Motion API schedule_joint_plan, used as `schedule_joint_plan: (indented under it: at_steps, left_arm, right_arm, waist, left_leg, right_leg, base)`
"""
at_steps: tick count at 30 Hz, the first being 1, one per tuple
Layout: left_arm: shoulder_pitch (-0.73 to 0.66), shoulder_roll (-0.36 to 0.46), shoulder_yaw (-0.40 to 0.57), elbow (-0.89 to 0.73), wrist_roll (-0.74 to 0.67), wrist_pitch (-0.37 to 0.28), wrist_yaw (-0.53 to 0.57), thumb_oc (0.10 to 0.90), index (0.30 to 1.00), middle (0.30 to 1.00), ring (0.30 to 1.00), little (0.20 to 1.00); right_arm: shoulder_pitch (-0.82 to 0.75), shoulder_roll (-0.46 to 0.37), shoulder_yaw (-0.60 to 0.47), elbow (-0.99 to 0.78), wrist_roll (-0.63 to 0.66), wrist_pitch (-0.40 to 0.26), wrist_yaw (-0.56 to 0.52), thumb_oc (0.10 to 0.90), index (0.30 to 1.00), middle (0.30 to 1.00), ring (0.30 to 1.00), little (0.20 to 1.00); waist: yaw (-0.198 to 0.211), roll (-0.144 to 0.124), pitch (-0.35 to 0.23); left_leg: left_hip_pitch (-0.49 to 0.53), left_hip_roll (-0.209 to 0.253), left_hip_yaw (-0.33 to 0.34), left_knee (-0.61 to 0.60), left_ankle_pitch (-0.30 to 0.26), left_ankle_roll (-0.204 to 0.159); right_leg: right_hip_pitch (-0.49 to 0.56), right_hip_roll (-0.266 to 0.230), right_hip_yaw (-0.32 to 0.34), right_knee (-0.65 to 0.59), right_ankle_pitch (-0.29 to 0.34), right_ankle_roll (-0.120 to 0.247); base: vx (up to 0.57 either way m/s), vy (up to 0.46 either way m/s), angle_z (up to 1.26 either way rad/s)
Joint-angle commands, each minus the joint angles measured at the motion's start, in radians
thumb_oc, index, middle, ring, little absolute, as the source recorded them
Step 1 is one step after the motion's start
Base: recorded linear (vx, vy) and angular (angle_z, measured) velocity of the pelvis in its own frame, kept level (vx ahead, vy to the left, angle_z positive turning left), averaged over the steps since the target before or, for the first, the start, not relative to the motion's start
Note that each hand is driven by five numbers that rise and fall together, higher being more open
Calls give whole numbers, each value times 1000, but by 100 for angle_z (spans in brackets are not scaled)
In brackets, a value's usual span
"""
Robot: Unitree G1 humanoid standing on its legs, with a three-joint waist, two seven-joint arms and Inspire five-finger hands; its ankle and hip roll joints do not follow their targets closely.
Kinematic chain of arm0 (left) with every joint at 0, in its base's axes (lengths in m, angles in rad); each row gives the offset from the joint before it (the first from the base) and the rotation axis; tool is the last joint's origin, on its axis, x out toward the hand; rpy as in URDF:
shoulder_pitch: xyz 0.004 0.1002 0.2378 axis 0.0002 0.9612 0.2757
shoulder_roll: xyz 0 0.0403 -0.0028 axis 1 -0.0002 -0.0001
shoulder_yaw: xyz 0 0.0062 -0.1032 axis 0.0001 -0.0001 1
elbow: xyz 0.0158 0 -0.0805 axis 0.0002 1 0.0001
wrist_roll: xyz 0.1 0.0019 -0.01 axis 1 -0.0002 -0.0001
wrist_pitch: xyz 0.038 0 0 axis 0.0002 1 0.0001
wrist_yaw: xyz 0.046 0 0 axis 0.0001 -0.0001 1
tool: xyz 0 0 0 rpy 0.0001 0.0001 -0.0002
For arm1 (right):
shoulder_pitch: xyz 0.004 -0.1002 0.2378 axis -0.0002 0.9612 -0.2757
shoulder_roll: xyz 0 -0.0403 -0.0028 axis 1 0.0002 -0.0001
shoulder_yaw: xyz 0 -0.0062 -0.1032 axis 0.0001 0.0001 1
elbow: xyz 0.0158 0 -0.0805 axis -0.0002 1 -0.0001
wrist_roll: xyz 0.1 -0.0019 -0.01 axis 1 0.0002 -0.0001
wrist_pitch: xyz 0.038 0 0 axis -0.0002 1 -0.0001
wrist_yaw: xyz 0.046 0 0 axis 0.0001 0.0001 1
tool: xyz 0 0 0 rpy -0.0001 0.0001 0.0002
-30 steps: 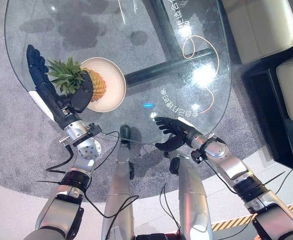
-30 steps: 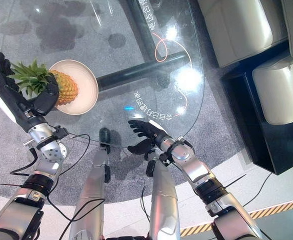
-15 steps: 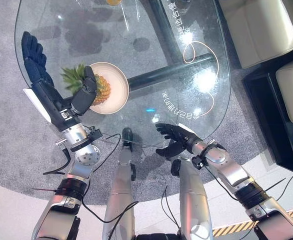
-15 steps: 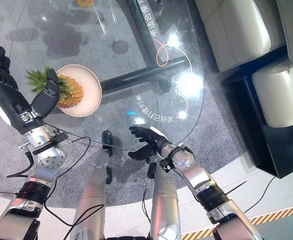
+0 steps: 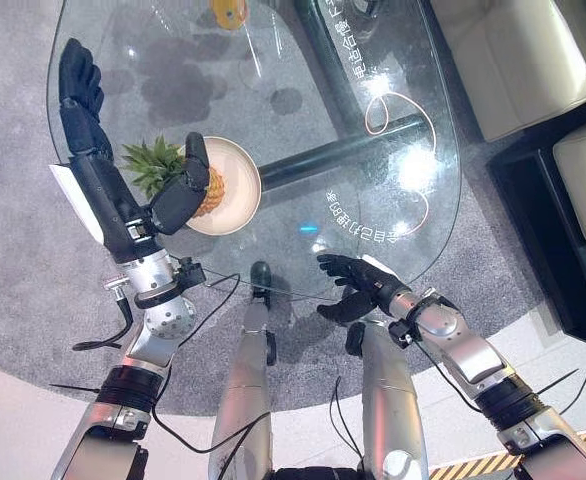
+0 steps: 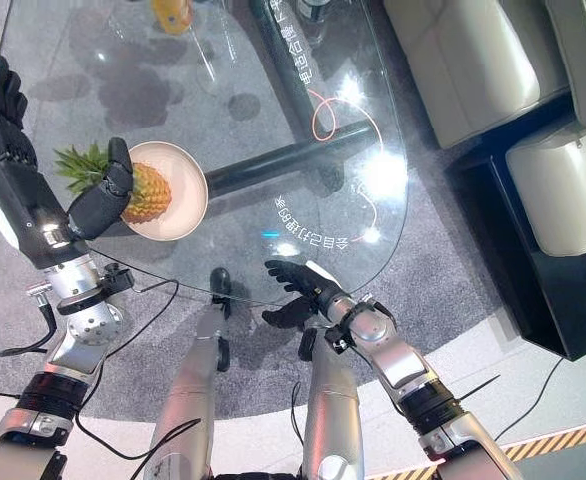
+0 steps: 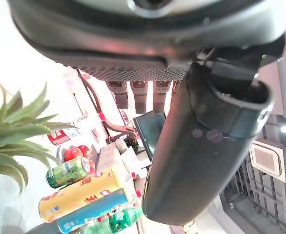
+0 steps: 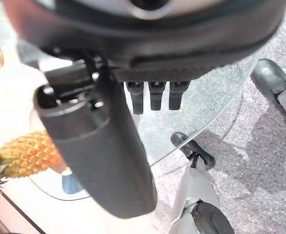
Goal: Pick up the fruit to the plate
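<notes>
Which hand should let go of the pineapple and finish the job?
The left hand: its open fingers and thumb are rising above the pineapple, which already lies on the plate. The right hand hangs open at the table's near edge, far from both.

Clear, glossy glass tabletop (image 5: 303, 120) with bright reflected highlights, through which a dark, smooth cylindrical metal-looking base bar (image 5: 323, 160) and a matt, speckled grey carpet (image 5: 13, 250) show. Smooth, cream-coloured round plate (image 5: 238, 185) with a faint sheen, bearing an orange-yellow pineapple (image 6: 148, 195) of rough, scaly rind and stiff, matt green leaves. Matt black plastic-looking left hand (image 5: 108, 195) and right hand (image 5: 358, 285), each on a silver-grey arm of satin metallic finish. Cream upholstered seats (image 5: 518, 50), smooth and softly matt, beside the table.
</notes>
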Motion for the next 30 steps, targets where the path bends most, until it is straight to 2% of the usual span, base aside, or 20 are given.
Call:
schedule_joint_plan:
  at_steps: [1,11,16,21,25,30]
  left_arm:
    - [1,15,47,-123,-48,-46,-26,800,900,900,900,900]
    - [69,-23,21,-99,-207,-1,-152,800,900,900,900,900]
    - [147,-56,-1,-85,-305,24,-280,800,900,900,900,900]
    - [204,-76,-28,-56,-362,45,-358,800,900,900,900,900]
    - [272,-103,-36,10,-448,79,-456,800,900,900,900,900]
    - [350,-132,-41,100,-467,125,-534,800,900,900,900,900]
  right_arm:
    - [52,-8,-9,-100,2,-63,26,800,900,900,900,900]
    - [76,10,-1,-40,-16,-88,62,800,900,900,900,900]
    - [134,13,-20,3,-35,-104,95,800,900,900,900,900]
    - [187,10,-37,48,-31,-130,103,800,900,900,900,900]
    - [264,39,-55,104,-30,-152,108,800,900,900,900,900]
    - [325,85,-56,168,-73,-145,117,800,900,900,900,900]
  waist:
    - [-20,27,-23]
    - [-5,15,-23]
    - [10,7,-23]
    - [20,6,-30]
    - [27,2,-108]
    - [35,-4,-182]
  left_leg:
    - [13,-46,-1,115,-111,47]
    - [156,-42,-18,33,-94,37]
    - [285,-34,-30,-33,-90,29]
    - [392,-26,-44,-80,-84,19]
    - [465,-16,-56,-135,-75,9]
    - [522,-3,-60,-172,-64,1]
  right_leg:
    - [123,33,12,-206,122,25]
    - [266,35,-5,-286,132,32]
    - [398,37,-23,-348,136,33]
    - [519,43,-44,-393,130,28]
    - [603,49,-67,-434,124,25]
    - [673,52,-86,-462,120,22]
  base:
    - [-25,-51,-3]
    - [-29,-72,-1]
    - [-30,-98,-1]
    - [-6,-86,6]
    - [51,-81,7]
    - [60,-76,9]
